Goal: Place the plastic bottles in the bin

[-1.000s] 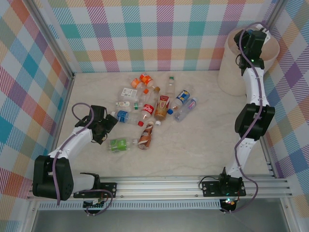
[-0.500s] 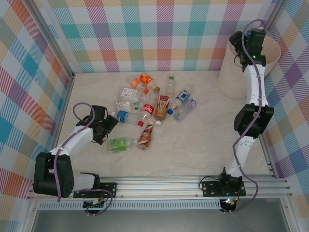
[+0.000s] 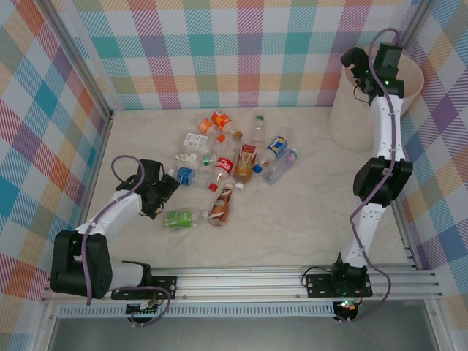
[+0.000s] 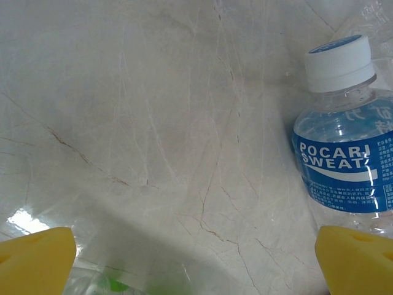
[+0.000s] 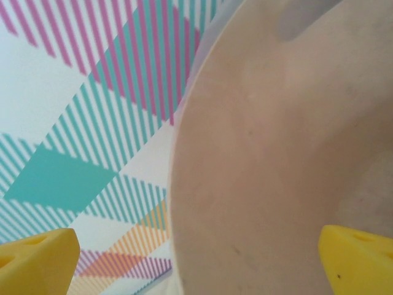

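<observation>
Now | left gripper point(image 4: 196, 261): jaws spread, nothing between, low over marble table point(image 3: 292, 227), Pocari Sweat bottle point(image 4: 344, 153) just beside one finger | right gripper point(image 5: 196, 258): jaws spread, nothing held, at bin point(image 3: 342, 121) rim | plastic bottles point(image 3: 227, 164): clustered mid-table, well apart from bin

Worktop point(image 3: 292, 227): pale marbled slab with fine veins.
On it, left of centre: loose cluster of plastic bottles point(image 3: 227, 164), most on their sides; green-labelled bottle point(image 3: 183, 218) and brown-labelled bottle point(image 3: 221, 205) nearest.
Far right corner: cream bin point(image 3: 351, 121), upright.
</observation>
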Controlling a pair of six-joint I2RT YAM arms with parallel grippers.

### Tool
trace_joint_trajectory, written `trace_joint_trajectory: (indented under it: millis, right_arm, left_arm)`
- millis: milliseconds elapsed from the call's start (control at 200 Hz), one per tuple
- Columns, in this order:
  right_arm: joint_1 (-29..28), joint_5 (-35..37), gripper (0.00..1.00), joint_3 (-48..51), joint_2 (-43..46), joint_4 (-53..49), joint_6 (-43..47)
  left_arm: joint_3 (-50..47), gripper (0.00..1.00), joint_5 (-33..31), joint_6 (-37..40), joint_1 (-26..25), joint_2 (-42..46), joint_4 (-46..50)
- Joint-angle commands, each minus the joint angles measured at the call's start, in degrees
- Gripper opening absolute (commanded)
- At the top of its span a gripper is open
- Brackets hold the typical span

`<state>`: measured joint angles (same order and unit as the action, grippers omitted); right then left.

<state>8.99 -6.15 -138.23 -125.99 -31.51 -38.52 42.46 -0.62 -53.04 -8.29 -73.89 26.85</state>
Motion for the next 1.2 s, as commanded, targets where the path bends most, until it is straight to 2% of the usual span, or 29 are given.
trace_joint_trajectory:
  millis: [0,255,490,690,825,955,1200]
  right_arm:
    - [0.0,-8.7,1.0,-1.5,-1.4,-3.0,1.8]
    - [-0.1,-19.3,1.0,-1.6,-0.7,-3.2,3.6]
    - [0.0,-19.6,1.0,-1.5,1.4,-3.8,4.9]
    - [-0.1,-17.9,1.0,1.2,6.4,-3.5,6.5]
    - [-0.1,-12.7,1.0,8.9,13.0,-0.8,8.2]
    - [0.0,-11.8,1.0,18.8,20.7,3.6,9.2]
    - [-0.4,-20.3,1.0,52.2,42.0,28.8,7.7]
  left_arm:
    - [0.2,1.0,-0.2,1.0,-0.7,-0.7,0.6]
    - [0.2,1.0,-0.5,1.0,-0.7,-0.8,0.7]
    - [1.1,1.0,-1.4,0.9,-0.8,1.5,3.3]
    - [3.6,1.0,-3.1,0.2,-0.8,6.8,10.1]
    - [4.8,1.0,-4.4,-1.9,-1.4,11.2,16.8]
    - [4.7,1.0,-3.9,-6.7,-4.2,15.3,20.7]
    - [4.0,1.0,-1.3,-23.2,-10.4,17.0,28.1]
